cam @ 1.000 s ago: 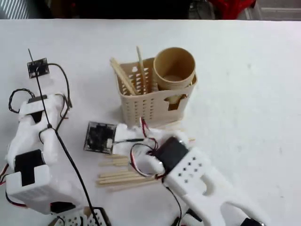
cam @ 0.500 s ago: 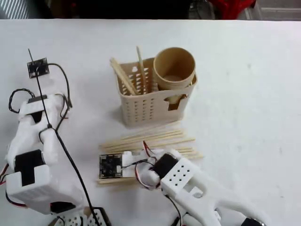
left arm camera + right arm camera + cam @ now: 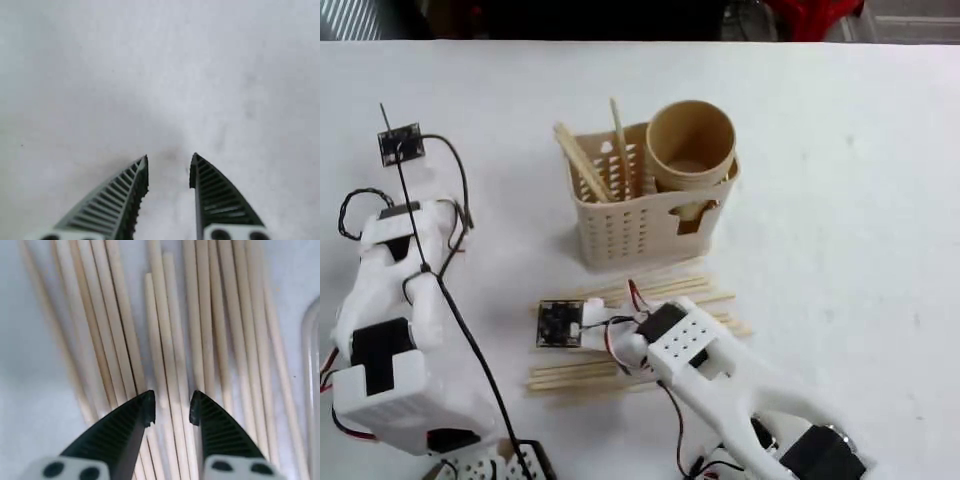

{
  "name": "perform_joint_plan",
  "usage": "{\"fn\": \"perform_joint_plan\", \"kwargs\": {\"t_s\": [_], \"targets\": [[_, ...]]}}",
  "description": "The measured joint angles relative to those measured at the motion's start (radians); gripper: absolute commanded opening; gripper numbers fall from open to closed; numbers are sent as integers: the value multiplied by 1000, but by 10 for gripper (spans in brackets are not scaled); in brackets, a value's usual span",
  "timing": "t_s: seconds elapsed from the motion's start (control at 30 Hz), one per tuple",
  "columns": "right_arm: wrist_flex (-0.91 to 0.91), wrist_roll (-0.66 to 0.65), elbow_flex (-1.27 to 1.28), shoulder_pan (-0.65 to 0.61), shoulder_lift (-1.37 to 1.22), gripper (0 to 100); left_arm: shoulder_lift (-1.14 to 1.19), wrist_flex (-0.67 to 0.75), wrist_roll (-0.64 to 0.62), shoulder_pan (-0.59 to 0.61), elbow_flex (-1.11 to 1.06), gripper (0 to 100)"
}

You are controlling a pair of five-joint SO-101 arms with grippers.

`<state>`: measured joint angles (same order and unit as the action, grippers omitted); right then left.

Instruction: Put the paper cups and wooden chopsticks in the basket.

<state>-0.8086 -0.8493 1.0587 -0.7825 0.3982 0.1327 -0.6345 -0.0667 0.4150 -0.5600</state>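
A pale slatted basket is seen standing upright near the middle of the white table. A brown paper cup is seated upright in the basket's compartment on the right arm's side, its open mouth raised above the rim. How many cups are nested there cannot be told. A few wooden chopsticks are stood leaning in the other compartment, their tops raised above the wall.

A loose pile of chopsticks is spread flat on the table just in front of the basket, laid roughly parallel to its front wall. Part of the pile is covered in the high view by the right arm, which is stretched over it from the near edge.

In the right wrist view the right claw is held close above the pile with its fingers apart by a narrow gap. The tips are set on either side of about three sticks, along their length, and nothing is clamped. Whether the tips are touching the sticks cannot be told.

The left arm is folded at the left side of the table, well apart from the basket and the pile. The left claw is held over bare table, its ribbed fingers parted, with nothing between them.
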Motion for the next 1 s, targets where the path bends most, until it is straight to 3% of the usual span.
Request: {"fn": "perform_joint_plan", "kwargs": {"t_s": [0.17, 0.33, 1.0], "targets": [[11, 0, 0, 8, -8, 68, 0, 0, 0, 0, 0, 155], [18, 0, -5, 8, -9, 148, 0, 0, 0, 0, 0, 155], [74, 0, -48, 8, -135, 101, 0, 2, 0, 0, 0, 155]]}}
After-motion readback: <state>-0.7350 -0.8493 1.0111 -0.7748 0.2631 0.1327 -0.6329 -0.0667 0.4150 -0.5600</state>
